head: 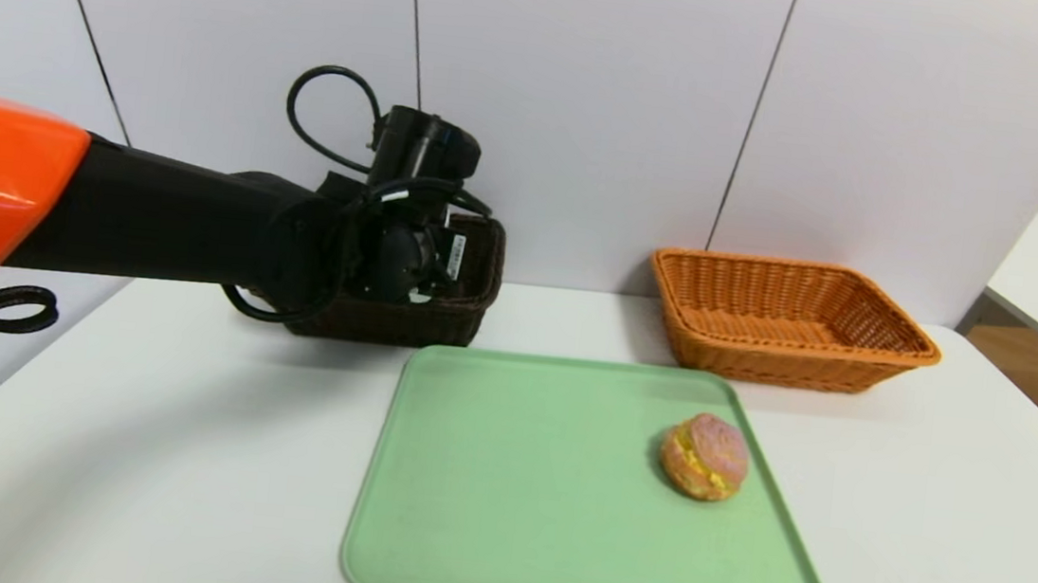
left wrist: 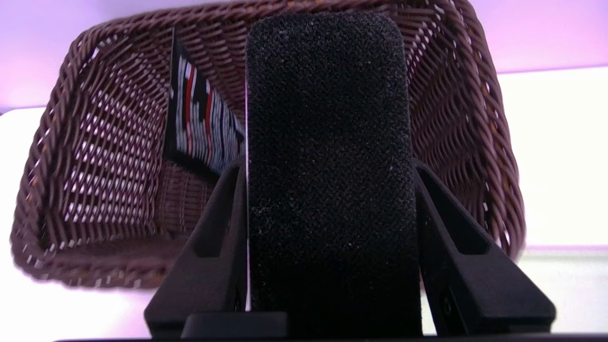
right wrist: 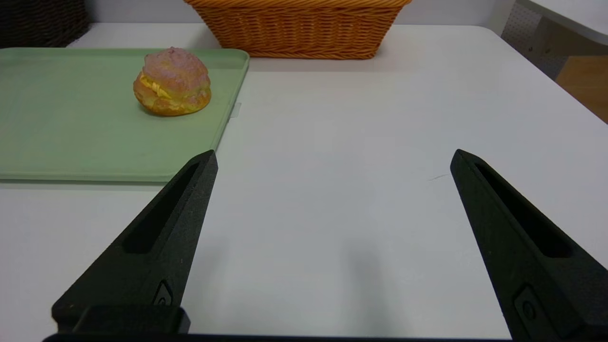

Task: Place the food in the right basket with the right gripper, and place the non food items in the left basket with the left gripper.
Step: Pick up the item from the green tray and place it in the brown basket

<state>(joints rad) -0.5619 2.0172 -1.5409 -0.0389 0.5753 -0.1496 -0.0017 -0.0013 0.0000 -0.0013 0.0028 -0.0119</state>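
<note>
Holding the black oblong bar (left wrist: 327,156) clamped between its fingers, the left gripper (head: 408,252) hangs over the left basket (head: 469,311) at the counter's far edge, so the bar can drop inside beside the dark pouch (left wrist: 202,126) already leaning against a wall there. The food (head: 704,457) lies near the right edge of the green tray (head: 510,481), close to the right basket (head: 792,323). The right gripper (right wrist: 332,199), fingers spread wide and empty, waits low over the counter's near right side.
</note>
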